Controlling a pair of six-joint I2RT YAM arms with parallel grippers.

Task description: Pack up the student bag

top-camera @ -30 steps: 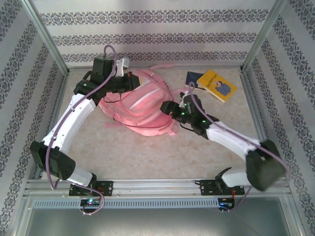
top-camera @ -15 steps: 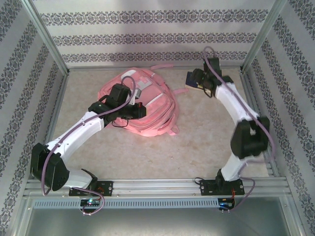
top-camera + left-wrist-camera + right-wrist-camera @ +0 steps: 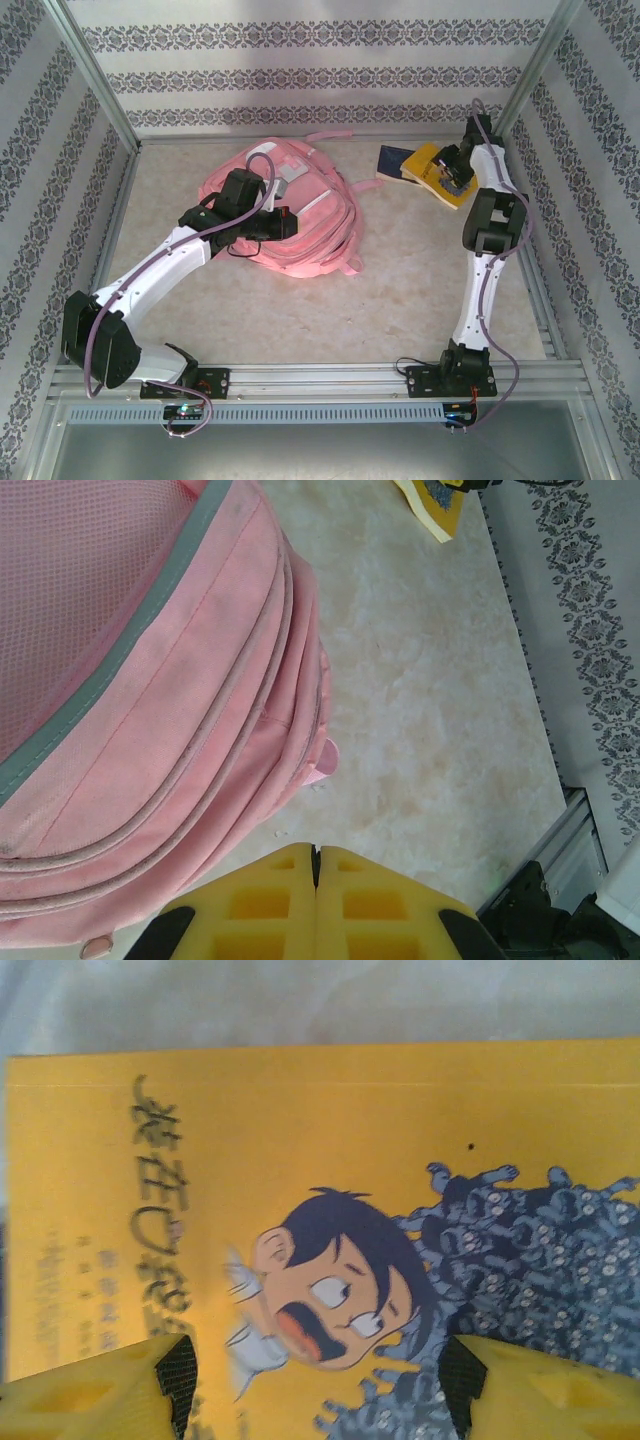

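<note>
The student bag (image 3: 310, 205), a big pink backpack, lies flat at the middle left of the table, its pink side and grey trim close up in the left wrist view (image 3: 150, 710). My left gripper (image 3: 287, 222) rests over the bag's middle, its yellow fingers (image 3: 270, 900) pressed together, shut on nothing, with bare table beyond their tips. My right gripper (image 3: 452, 172) hovers just above a yellow book (image 3: 432, 170) with a cartoon boy on its cover (image 3: 330, 1210). Its jaws stand open on either side of the cover picture, holding nothing.
A dark blue book (image 3: 391, 160) lies partly under the yellow book's left side. The yellow book's corner (image 3: 435, 505) shows at the top of the left wrist view. Patterned walls and metal frame posts (image 3: 520, 100) close in the table on three sides.
The right arm swung from the bag's right side to the far right and now hangs over the yellow book. The left arm came from the bag's far side onto its middle.
</note>
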